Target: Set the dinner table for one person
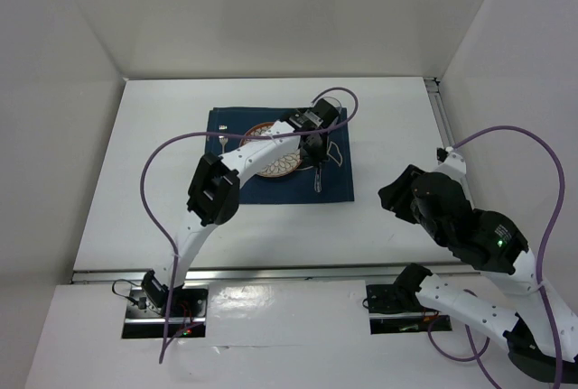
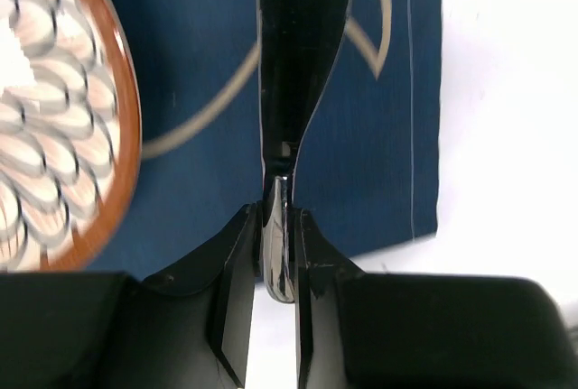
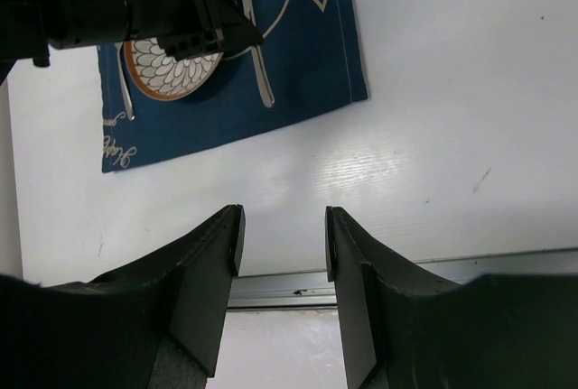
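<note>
Steel knife [image 2: 300, 55] within left claw [image 2: 279, 225]

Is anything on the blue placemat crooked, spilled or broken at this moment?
Nothing stands out. The plate sits on the placemat, the fork lies left of it, and the knife, gripped by the left end effector, runs parallel to the placemat's right edge. No spill or damage shows.

One plate [image 3: 167, 78]; one fork [image 3: 126, 96]; one knife [image 2: 298, 55]
</note>
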